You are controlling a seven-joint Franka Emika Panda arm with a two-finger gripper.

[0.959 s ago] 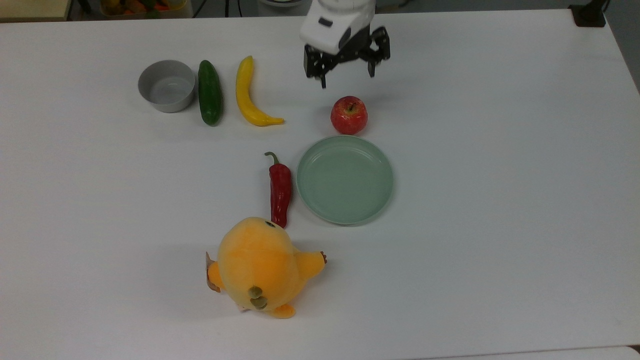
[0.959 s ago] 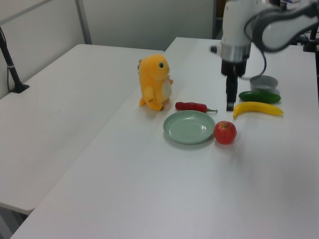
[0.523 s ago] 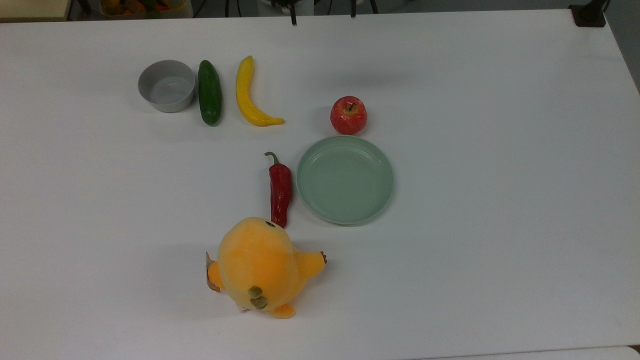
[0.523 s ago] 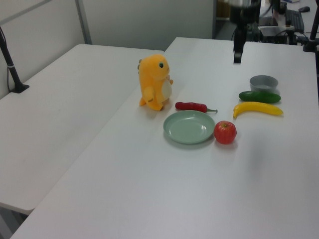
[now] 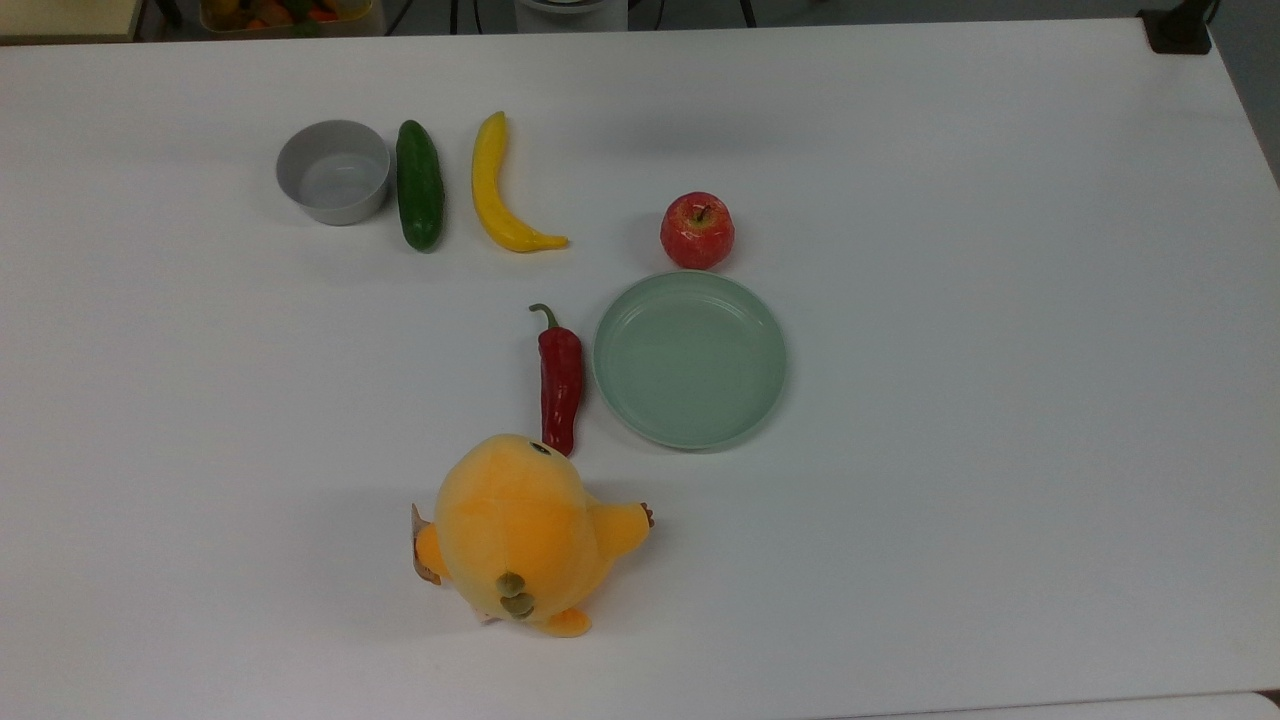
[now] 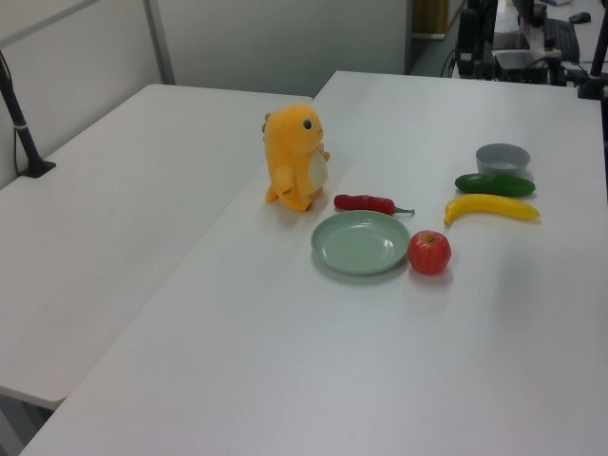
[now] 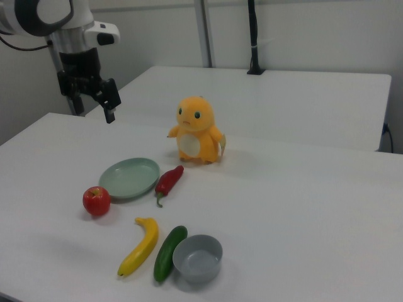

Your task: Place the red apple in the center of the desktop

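The red apple [image 5: 697, 231] rests on the white desktop [image 5: 1000, 420], just touching the far rim of the pale green plate [image 5: 689, 359]. The left view has the apple [image 6: 429, 253] to the right of the plate [image 6: 361, 243], and the right view has the apple [image 7: 96, 201] at the plate's [image 7: 129, 177] near left. My gripper [image 7: 93, 111] hangs open and empty high above the desktop's [image 7: 302, 207] edge at the right view's left, well away from the apple.
A red chili [image 5: 560, 378] lies beside the plate. A grey bowl [image 5: 333, 171], a cucumber [image 5: 420, 198] and a banana [image 5: 497, 188] sit in a row at the top view's upper left. An orange plush toy [image 5: 520, 535] stands near the front.
My gripper has lifted away from above the apple and withdrawn past the table's far edge, leaving the top view. The apple has not moved.
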